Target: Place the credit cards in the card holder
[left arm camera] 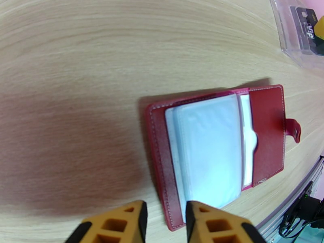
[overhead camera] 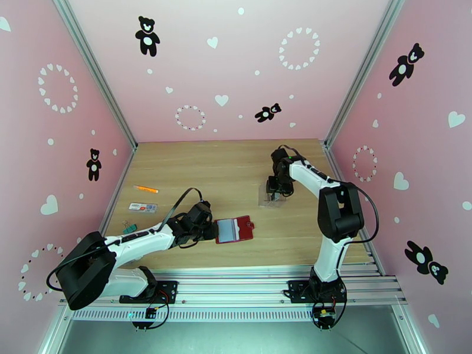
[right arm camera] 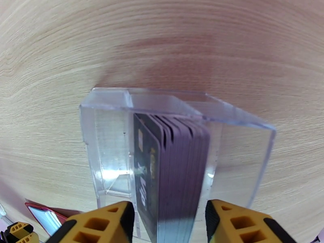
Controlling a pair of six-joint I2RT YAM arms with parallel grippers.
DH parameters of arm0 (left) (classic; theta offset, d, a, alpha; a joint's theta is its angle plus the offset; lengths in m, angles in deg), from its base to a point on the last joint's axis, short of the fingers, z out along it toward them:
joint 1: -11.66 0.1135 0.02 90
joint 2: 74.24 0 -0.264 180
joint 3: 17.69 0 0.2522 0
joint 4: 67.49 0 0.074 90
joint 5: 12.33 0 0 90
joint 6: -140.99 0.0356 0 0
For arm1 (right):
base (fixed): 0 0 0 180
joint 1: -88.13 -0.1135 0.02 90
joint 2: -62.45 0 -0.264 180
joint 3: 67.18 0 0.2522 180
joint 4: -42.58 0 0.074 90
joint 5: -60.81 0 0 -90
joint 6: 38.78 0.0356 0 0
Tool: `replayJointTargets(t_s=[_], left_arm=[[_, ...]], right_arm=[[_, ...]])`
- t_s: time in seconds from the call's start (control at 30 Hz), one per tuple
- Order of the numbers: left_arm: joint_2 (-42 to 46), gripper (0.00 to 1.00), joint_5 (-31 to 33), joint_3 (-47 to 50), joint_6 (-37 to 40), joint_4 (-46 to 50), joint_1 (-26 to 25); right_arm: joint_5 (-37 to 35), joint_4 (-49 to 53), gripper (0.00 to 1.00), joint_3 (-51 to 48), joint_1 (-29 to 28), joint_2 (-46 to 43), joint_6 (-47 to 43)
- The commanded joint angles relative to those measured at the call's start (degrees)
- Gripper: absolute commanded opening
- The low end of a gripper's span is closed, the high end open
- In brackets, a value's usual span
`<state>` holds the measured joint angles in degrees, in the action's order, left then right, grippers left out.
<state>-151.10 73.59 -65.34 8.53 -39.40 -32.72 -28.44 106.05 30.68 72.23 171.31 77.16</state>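
Note:
The card holder (overhead camera: 235, 229) is a dark-red wallet lying open on the table, its pale bluish sleeves (left arm camera: 210, 150) facing up and its snap tab to the right. My left gripper (overhead camera: 210, 230) sits at its left edge. Its orange fingers (left arm camera: 121, 223) stand a narrow gap apart over the cover's near corner, not clamped on it. The credit cards (right arm camera: 174, 171) are a stack of several dark and grey cards standing on edge in a clear plastic case (right arm camera: 109, 130). My right gripper (right arm camera: 170, 223) is open, straddling that stack from above, over the case (overhead camera: 270, 199).
An orange pen (overhead camera: 146, 189), a white-and-red strip (overhead camera: 143, 206) and a green clip (overhead camera: 130, 228) lie near the table's left edge. Bare wood separates wallet and case. An aluminium rail (overhead camera: 259, 272) runs along the near edge, with pink walls on three sides.

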Motion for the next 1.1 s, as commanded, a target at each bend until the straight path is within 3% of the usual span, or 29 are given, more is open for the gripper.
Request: replayJointTargets(t_s=[0.0,0.17,0.5,1.07], left_arm=[[-0.6,0.32,-0.9,0.7,0.8,-1.0,0.4],[-0.7,0.32,-1.0,0.7,0.6,-1.0,0.4],[-0.7,0.32,-1.0,1.0,0.5,-1.1,0.4],[-1.4,0.32,-1.0,0.9,0.6,-1.4,0.4]], right_arm=[[-1.4,1.9,0.5,2.0,-0.1,0.2,-1.2],[-2.4,1.8,0.45,2.2,-0.1,1.7,-1.4],[-3.6,2.4,0.45,3.0,-0.5,4.2,-2.3],[-11.2,6.1,0.45,4.3,-0.6,0.1,-3.1]])
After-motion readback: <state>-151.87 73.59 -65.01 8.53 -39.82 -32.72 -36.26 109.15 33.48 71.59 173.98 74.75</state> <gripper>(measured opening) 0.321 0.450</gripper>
